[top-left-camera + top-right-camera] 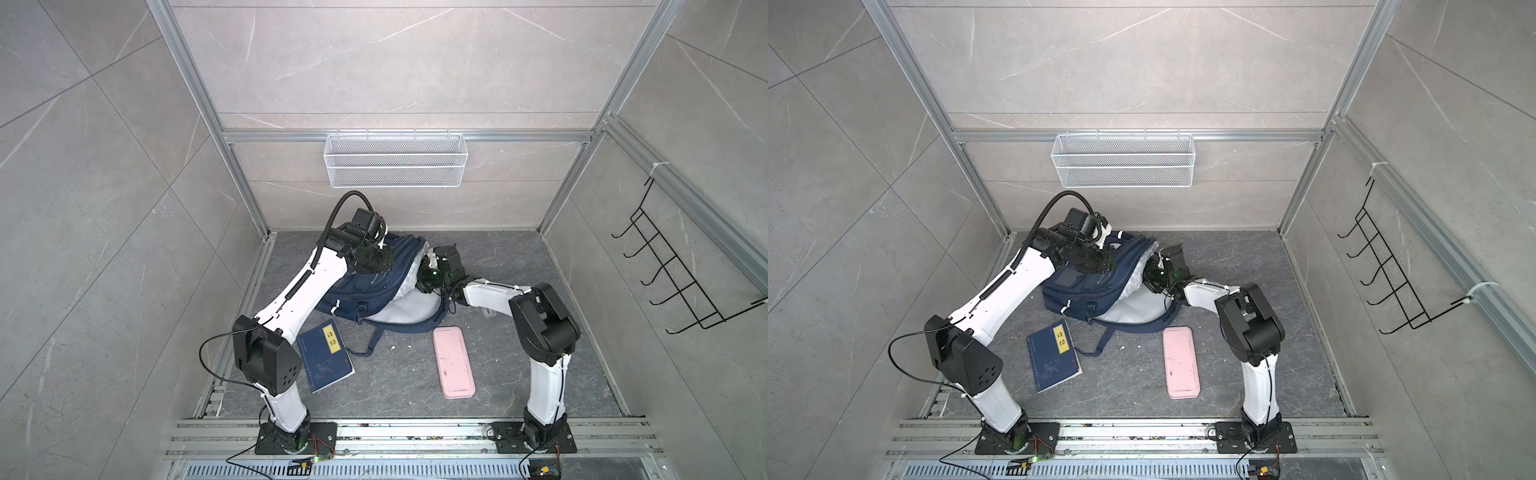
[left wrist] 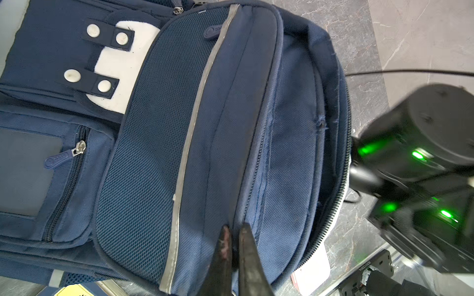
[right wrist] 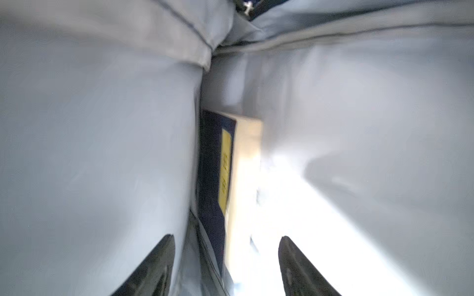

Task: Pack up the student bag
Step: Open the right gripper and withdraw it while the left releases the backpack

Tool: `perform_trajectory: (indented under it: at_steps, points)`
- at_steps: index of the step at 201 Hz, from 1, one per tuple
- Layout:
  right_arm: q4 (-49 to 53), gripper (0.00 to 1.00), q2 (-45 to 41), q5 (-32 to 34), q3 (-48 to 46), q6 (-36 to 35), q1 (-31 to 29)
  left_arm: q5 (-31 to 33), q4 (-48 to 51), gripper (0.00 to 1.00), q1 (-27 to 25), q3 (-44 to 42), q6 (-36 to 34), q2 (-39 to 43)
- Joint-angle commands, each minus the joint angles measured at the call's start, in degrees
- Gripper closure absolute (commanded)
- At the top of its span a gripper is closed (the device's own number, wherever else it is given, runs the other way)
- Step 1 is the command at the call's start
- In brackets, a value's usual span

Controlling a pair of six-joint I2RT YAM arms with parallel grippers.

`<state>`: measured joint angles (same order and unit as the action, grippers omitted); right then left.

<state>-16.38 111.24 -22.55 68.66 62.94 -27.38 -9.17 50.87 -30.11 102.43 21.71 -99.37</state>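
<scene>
Top views both show a blue book (image 1: 326, 357) and pink case (image 1: 454, 362) unpacked at the tabletop's (image 1: 395, 386) front. Behind them lies the student bag (image 1: 365, 286), with the left tool (image 2: 236, 226) clamped on its flap. The right tool (image 3: 226, 236) gapes empty inside, a second book (image 3: 211, 164) already stowed beyond it.

Matt woven navy cloth on the student bag (image 2: 230, 115) (mesh on one panel); smooth plastic on the pink case (image 1: 454, 362).
</scene>
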Motion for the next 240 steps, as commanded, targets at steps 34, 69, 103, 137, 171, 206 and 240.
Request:
perform_trajectory:
  at_steps: [34, 69, 103, 137, 171, 206, 240]
  points:
    - [14.5, 0.37, -19.0, 7.9, -13.7, -13.6, -0.3, 0.7, -7.2, 1.0, -0.1, 0.0, 3.1, -1.6]
    - [15.0, 0.38, -32.8, 11.3, -25.8, -18.4, -0.7, 1.7, -8.0, 1.0, -1.7, 2.2, 3.3, -6.6]
    - [14.2, 0.38, -43.3, 13.7, -36.0, -23.7, -1.7, 1.2, -8.1, 1.0, -2.8, 4.7, 3.5, -10.2]
    - [9.9, 0.38, -46.9, 13.8, -43.9, -26.2, -3.9, 3.6, -8.0, 0.84, -3.3, 1.3, 3.7, -7.5]
    - [7.6, 0.38, -50.4, 17.1, -46.3, -29.0, -8.4, 7.8, -8.2, 0.63, -3.4, -8.1, 3.4, 0.1]
    - [5.4, 0.38, -52.4, 18.7, -48.0, -30.6, -11.9, 11.9, -8.8, 0.58, -3.4, -20.2, 5.0, 10.2]
    - [5.0, 0.38, -53.4, 19.5, -48.2, -31.5, -13.6, 15.9, -8.5, 0.57, -3.3, -33.7, 9.7, 20.9]
